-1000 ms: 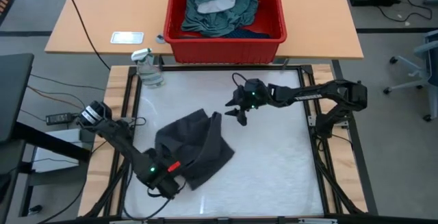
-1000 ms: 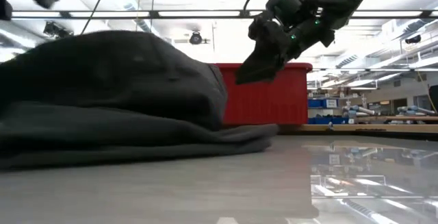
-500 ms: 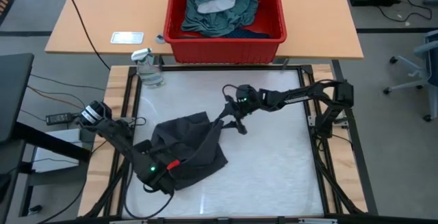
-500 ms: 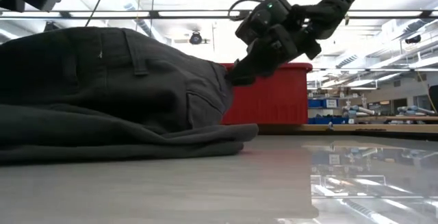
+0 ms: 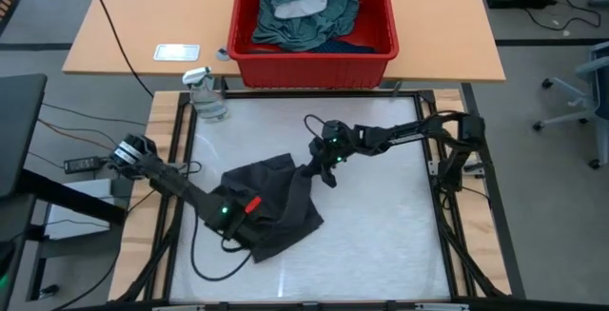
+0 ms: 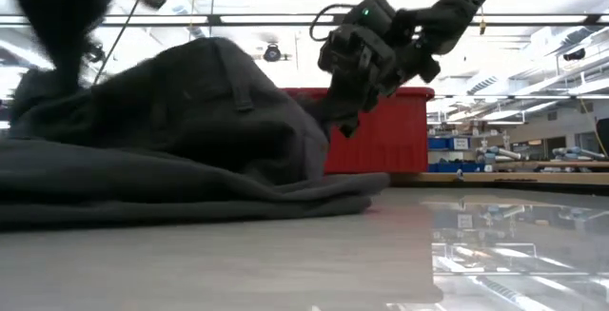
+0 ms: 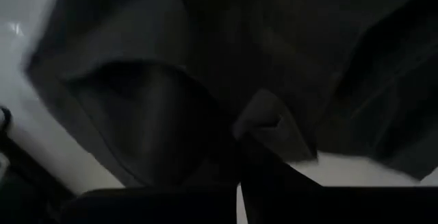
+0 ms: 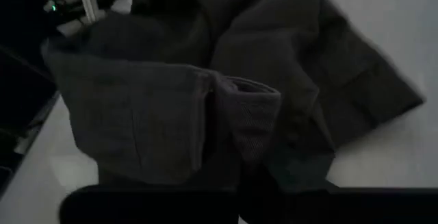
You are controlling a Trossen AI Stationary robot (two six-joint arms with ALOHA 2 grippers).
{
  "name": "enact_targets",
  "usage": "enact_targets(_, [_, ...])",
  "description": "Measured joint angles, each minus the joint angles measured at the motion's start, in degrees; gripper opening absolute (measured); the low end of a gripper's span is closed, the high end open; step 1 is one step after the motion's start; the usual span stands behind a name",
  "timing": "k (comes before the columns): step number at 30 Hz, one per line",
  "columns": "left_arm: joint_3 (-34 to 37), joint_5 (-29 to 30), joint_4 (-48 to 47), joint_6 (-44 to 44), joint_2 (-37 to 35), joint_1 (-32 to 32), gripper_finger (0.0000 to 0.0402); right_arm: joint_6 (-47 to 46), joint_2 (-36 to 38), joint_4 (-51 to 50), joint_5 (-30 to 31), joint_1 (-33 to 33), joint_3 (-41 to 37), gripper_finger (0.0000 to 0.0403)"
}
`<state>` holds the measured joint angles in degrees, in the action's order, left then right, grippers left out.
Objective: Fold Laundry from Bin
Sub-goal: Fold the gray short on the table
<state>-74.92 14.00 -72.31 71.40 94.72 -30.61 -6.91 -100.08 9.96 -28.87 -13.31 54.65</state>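
Dark grey piece (image 5: 271, 206) bunched on the white mat, lower centre-left of the high view; long axis running from lower left to upper right. Right gripper (image 5: 320, 164) at the piece's upper-right corner, fingers pinched together on a raised fold of cloth there. Left gripper (image 5: 249, 227) at the opposite end, lower left, clamped shut into the cloth near its edge. In the low view, cloth lifted into a hump toward the right gripper (image 6: 344, 111), the rest trailing flat on the table.

Key relation: the piece spans between the two grippers, one corner each, arms on opposite ends of its long axis. Probable next move, judged only: pull apart along that axis to spread it flat. Slack in the middle, heavy creasing; risk of one grip slipping off a thin fold.

Rest of the laundry in the bin (image 5: 381, 59), top centre of the high view, on the wooden table beyond the mat: teal T-shirt (image 5: 319, 16) on top, white piece (image 5: 300, 7) over it, well apart from both grippers.

Writing: part of white lettering on the right arm, top right of the low view, too cut off to read. No labels legible on the cloth.
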Motion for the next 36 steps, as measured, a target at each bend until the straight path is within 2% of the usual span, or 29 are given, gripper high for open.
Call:
enact_targets(3, [-3.31,5.18,-2.70,-0.89,-1.10,2.25,0.0002,0.59,5.93,-6.10,6.48,-1.23,0.00,0.0016])
enact_targets(6, [-6.65,10.01,-5.55,-5.89,-2.18,5.34,0.0002,3.17,13.62,-12.54,14.79,-2.49,0.00,0.0015])
enact_targets(12, [-12.11,18.69,-5.91,-23.47,-4.60,17.65,0.0001,11.55,28.60,-19.47,34.25,-4.48,0.61,0.0015])
enact_targets(17, [-20.33,18.73,1.16,-44.11,-4.91,31.16,0.0001,16.34,36.53,-28.42,48.12,-5.82,7.93,0.0015])
enact_targets(23, [-34.23,16.06,10.08,-62.73,-4.90,42.30,0.0000,24.03,39.99,-32.08,58.02,-7.12,17.41,0.0015])
enact_targets(26, [-41.21,11.98,10.76,-66.07,-4.99,46.03,0.0000,23.80,40.18,-34.61,59.88,-7.83,21.73,0.0015])
enact_targets(28, [-43.79,7.42,10.19,-65.95,-5.17,47.14,0.0000,18.78,40.39,-39.73,59.80,-7.50,23.82,0.0015])
enact_targets(30, [-44.53,3.20,6.89,-64.92,-5.20,46.98,0.0000,9.96,40.43,-47.86,57.85,-6.28,24.68,0.0015])
enact_targets(33, [-40.88,-2.04,-0.42,-60.21,-5.05,44.69,0.0000,-6.82,40.25,-62.69,49.71,-4.13,23.45,0.0015])
enact_targets(36, [-31.67,-5.08,-4.12,-54.11,-5.12,39.84,0.0000,-22.71,40.52,-73.01,43.39,1.40,18.80,0.0015])
